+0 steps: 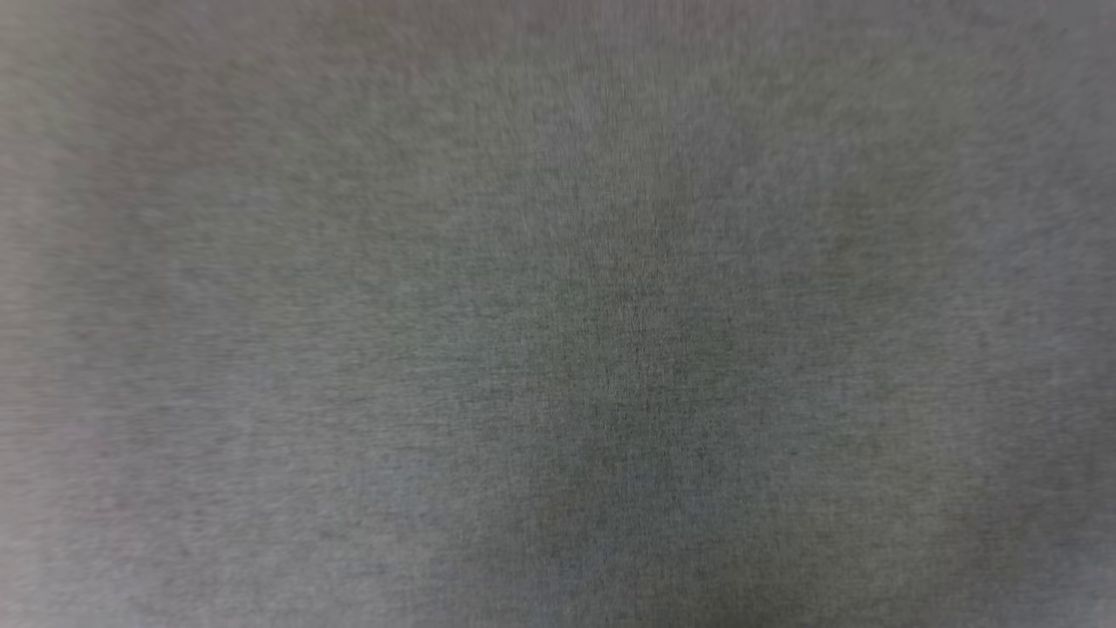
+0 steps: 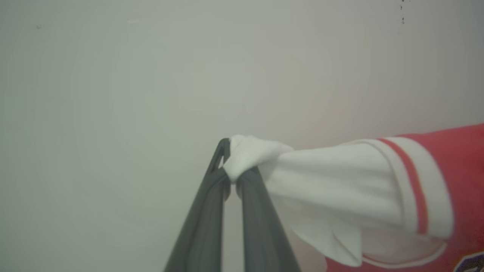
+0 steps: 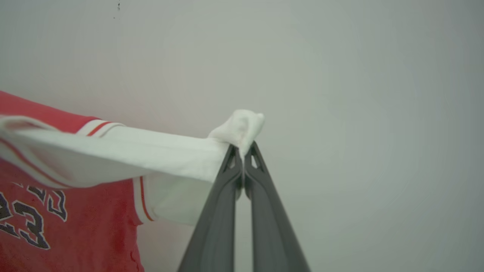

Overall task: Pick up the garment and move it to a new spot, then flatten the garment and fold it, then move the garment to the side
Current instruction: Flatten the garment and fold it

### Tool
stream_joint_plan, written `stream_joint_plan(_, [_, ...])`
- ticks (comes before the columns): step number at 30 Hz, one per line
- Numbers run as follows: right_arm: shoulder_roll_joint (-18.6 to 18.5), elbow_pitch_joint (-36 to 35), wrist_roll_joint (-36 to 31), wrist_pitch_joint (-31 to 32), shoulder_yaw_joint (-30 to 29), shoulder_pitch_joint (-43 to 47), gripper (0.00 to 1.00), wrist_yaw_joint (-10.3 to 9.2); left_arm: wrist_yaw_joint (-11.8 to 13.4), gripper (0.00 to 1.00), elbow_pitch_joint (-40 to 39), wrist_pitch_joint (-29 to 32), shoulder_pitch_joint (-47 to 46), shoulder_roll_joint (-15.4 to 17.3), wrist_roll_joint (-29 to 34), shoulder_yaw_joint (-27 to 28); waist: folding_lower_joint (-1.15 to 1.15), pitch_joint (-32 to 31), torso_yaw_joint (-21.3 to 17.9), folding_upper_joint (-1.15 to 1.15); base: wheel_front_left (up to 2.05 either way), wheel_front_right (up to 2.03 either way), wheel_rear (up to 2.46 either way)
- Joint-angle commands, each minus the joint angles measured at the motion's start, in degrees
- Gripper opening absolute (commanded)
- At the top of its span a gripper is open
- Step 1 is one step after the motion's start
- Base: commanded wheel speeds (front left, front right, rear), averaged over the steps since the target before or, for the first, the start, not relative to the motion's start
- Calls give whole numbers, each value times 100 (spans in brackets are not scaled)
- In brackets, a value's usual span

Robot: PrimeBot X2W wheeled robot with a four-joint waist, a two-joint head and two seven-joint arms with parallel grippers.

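Observation:
The garment (image 2: 340, 189) is a red jersey T-shirt with white sleeves and red-striped trim. In the left wrist view my left gripper (image 2: 231, 166) is shut on the bunched end of one white sleeve, which stretches off to the right toward the red body. In the right wrist view my right gripper (image 3: 244, 151) is shut on the other white sleeve's end, and the garment (image 3: 75, 215) hangs to the left with its black "23" print showing. The shirt is held up, stretched between both grippers.
A pale grey-white surface (image 2: 113, 94) lies behind the garment in both wrist views, with a few small dark specks (image 2: 402, 17) near the top. The head view is a blurred grey field (image 1: 558, 314) with nothing distinct.

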Motion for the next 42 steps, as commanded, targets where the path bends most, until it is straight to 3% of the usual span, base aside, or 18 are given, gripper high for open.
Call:
stream_joint_plan(1, [69, 110, 73, -177, 118, -168, 0, -8, 18, 0, 29, -122, -35, 50, -47, 73, -2, 678, -156, 0, 0, 0, 0])
stream_joint_plan(8, [184, 660, 307, -560, 587, -312, 0, -8, -28, 0, 222, -411, 276, -5, -185, 121, -2, 1191, -201, 0, 0, 0, 0])
stream_joint_plan(14, [297, 1109, 495, -791, 877, 4, 0, -8, -109, 0, 485, -712, 680, -121, -351, 129, -2, 1214, -153, 0, 0, 0, 0])
stream_joint_plan(22, [277, 1203, 768, -1171, 1070, 1023, 0, -7, -363, 0, 711, -1221, 1639, -282, -595, 120, -2, 553, -19, 0, 0, 0, 0])
stream_joint_plan(25, [244, 844, 834, -1234, 1000, 2093, 0, -7, -376, 0, 571, -1427, 2623, -322, -871, 260, -2, -138, 32, 0, 0, 0, 0])
stream_joint_plan(34, [169, -573, 756, -614, 455, 4962, 0, -8, 142, 0, -472, -1237, 5423, -426, -1326, 368, -2, -1559, 120, 0, 0, 0, 0])
stream_joint_plan(42, [457, -1742, 599, 90, -424, 7208, 0, -8, 682, 0, -1557, -1083, 7507, -382, -1530, 462, -2, -2337, 180, 0, 0, 0, 0])
